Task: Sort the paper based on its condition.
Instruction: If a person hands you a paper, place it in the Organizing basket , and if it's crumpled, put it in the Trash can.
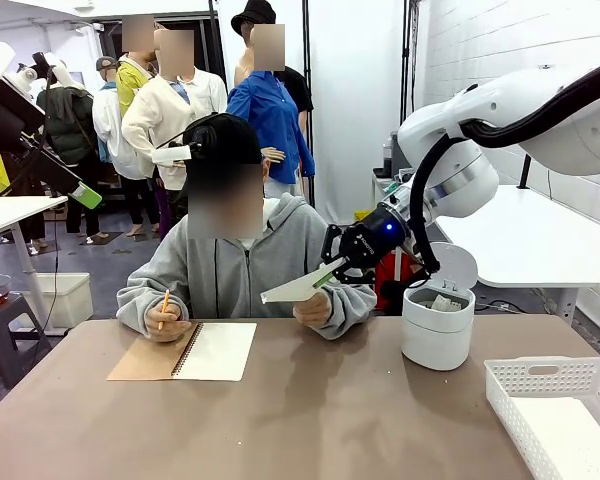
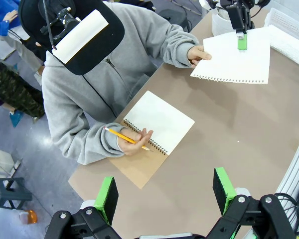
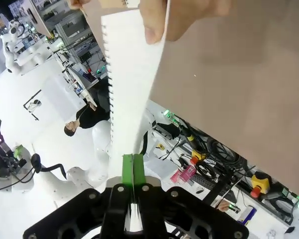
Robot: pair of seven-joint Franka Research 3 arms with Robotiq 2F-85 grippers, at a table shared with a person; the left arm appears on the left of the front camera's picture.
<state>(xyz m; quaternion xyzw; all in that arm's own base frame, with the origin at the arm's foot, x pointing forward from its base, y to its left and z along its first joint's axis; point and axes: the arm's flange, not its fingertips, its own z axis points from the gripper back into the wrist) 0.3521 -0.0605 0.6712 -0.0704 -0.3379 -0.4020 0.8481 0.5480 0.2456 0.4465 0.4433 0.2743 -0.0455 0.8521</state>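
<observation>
The black right end effector, its print too small to read, pinches a flat white paper sheet that a person's hand holds above the brown desk. The sheet slopes up toward the pinch, with its perforated edge toward the robot's left. The left end effector stands spread.

A brown matte table top lies in the foreground; behind it the floor is smooth and grey. On the right stands a white painted brick wall, and near it a long white table. On the left is another white table; a dark stool and a white plastic box stand near it. The light is bright and even.
</observation>
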